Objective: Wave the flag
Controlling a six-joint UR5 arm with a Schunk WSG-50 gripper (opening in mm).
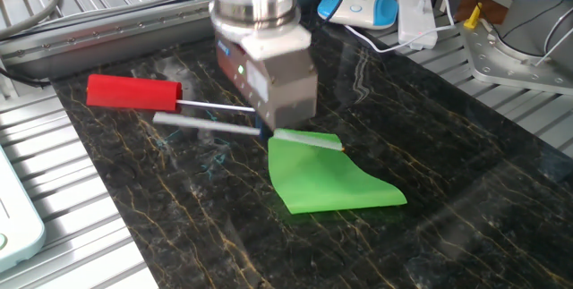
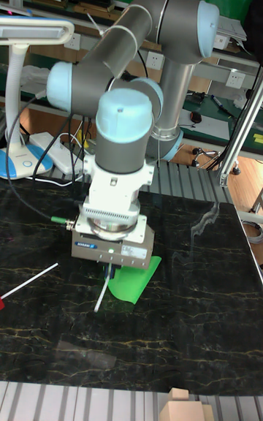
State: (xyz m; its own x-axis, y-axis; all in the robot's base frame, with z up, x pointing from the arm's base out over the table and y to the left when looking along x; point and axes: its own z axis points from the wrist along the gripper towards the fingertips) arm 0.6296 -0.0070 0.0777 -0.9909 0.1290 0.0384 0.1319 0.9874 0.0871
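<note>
The flag is a bright green cloth [image 1: 331, 177] on a thin white stick [image 1: 192, 123]. My gripper [image 1: 274, 131] is shut on that stick just left of the cloth, and its dark blue fingertips show below its body. The stick is lifted and roughly level, while the cloth's far corner still rests on the black marble table [image 1: 466, 164]. In the tall fixed view the gripper [image 2: 109, 267] points straight down, with the green cloth [image 2: 136, 278] to its right and the stick [image 2: 100, 295] slanting down beneath it.
A red rolled flag [image 1: 134, 92] on its own white stick [image 2: 29, 278] lies at the table's left. A blue-and-white lamp base [image 1: 358, 7] and a white adapter [image 1: 416, 16] with cables sit at the back. Metal slats border the table's left side [image 1: 54, 191].
</note>
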